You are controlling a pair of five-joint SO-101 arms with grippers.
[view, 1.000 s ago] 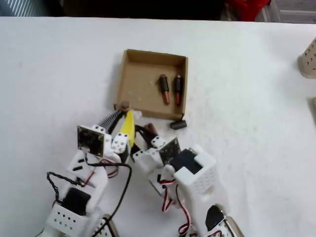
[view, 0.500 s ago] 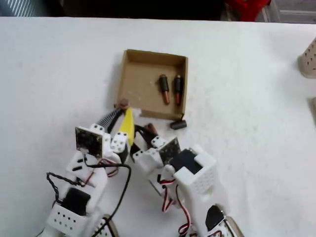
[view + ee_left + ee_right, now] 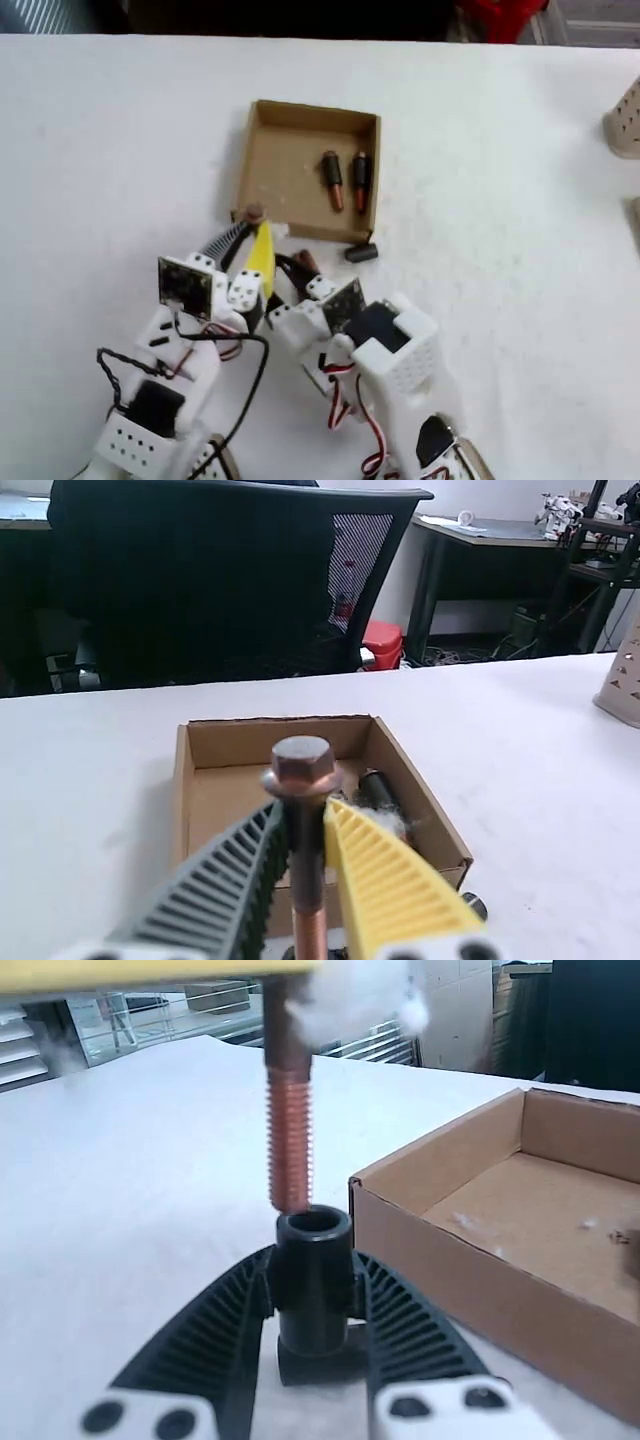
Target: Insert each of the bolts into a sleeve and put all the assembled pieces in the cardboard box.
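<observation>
Copper bolt (image 3: 288, 1130) hangs vertical, hex head up, threaded end down. Its tip sits at the mouth of the black sleeve (image 3: 313, 1280), over one edge of the bore rather than its centre, and is not yet inside. The sleeve stands upright, bore facing up, and is held up off the white table (image 3: 500, 200).

Left gripper (image 3: 303, 820): grey and yellow fingers clamped on the shank just under the flange. This leaves the whole thread free to enter.

Right gripper (image 3: 313, 1295): black fingers closed on the sleeve's sides. It acts as a fixture so the sleeve cannot tip.

Both grippers meet just beside the near wall of the cardboard box (image 3: 285, 175), so the drop-off will be short. Two assembled pieces (image 3: 332, 180) lie side by side inside. A loose sleeve (image 3: 361, 252) lies on its side just outside the box corner.

Judgement: the step in hand is insertion. The bolt probably needs a small sideways correction before lowering, otherwise the thread may catch the rim and push the sleeve askew.
</observation>
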